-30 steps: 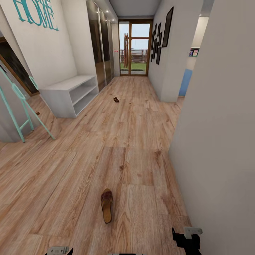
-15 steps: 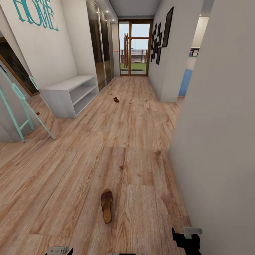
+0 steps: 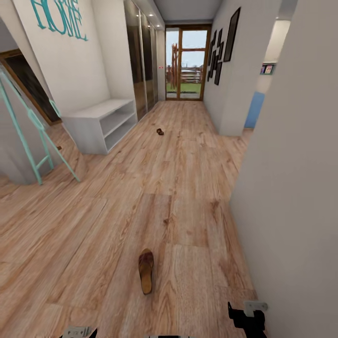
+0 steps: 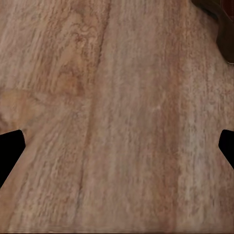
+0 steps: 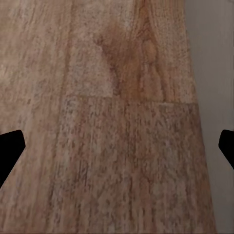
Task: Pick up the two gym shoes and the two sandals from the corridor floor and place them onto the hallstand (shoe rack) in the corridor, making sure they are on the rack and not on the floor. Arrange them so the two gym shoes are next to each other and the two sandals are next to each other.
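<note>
One sandal (image 3: 146, 271) lies on the floor (image 3: 94, 211) at 6 o'clock, the other (image 3: 160, 131) far off at 12. Both wrist views show fingers held apart over bare planks. The near sandal is best approached squarely, then straddled across its strap.

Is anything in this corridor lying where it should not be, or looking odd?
Yes. Two sandals lie loose on the floor, far apart from each other: one near the robot, the other farther down the corridor beside the white bench. Nothing looks spilled or broken.
</note>
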Available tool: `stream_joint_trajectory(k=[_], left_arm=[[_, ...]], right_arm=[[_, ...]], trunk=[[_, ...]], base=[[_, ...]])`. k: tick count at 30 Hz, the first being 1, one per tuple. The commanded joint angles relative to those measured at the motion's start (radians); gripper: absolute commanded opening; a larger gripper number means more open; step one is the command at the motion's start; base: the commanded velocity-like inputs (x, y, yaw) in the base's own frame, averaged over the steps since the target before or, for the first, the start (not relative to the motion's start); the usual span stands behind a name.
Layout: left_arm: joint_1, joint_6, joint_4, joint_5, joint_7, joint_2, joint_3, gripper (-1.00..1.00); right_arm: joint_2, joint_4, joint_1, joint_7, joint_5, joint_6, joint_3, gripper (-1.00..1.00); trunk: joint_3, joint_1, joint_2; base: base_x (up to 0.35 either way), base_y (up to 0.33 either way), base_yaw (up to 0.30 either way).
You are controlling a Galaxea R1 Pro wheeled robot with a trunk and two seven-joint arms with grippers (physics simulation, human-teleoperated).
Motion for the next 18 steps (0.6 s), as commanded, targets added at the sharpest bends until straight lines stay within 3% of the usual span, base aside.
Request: stream_joint_trajectory(k=[1, 7, 13, 14, 15, 18], left_arm=[[-0.001, -0.001, 0.001, -0.002, -0.008, 0.0, 0.008, 1.0], [-0.001, 0.002, -0.001, -0.002, -0.007, -0.001, 0.012, 1.0], [-0.009, 0.013, -0.017, -0.002, 0.003, -0.008, 0.012, 1.0], [-0.013, 0.016, -0.02, -0.002, 0.009, -0.013, 0.011, 1.0], [-0.038, 0.026, -0.026, -0.01, 0.045, -0.047, 0.006, 1.0], [-0.07, 0.046, -0.026, -0.014, 0.071, -0.063, 0.003, 1.0]], right_arm=[[0.0, 0.001, 0.0, -0.004, 0.011, -0.003, -0.007, 1.0], [0.0, 0.0, 0.0, -0.003, 0.011, -0.003, -0.007, 1.0], [0.0, -0.002, 0.0, -0.002, 0.011, -0.003, -0.004, 1.0], [-0.001, -0.004, 0.0, -0.002, 0.011, -0.003, -0.001, 1.0], [-0.003, -0.072, 0.0, 0.0, 0.011, 0.001, 0.01, 1.0], [-0.003, -0.145, 0.0, 0.0, 0.012, 0.011, 0.017, 1.0]], trunk=[[-0.001, 0.0, 0.0], [-0.005, 0.0, 0.0], [-0.007, 0.0, 0.0], [-0.007, 0.0, 0.0], [-0.007, 0.0, 0.0], [-0.007, 0.0, 0.0]], base=[[0.0, 0.0, 0.231], [0.0, 0.0, 0.229], [0.073, 0.0, 0.076], [0.045, 0.0, 0.022], [0.012, 0.0, 0.006], [0.008, 0.0, 0.004]])
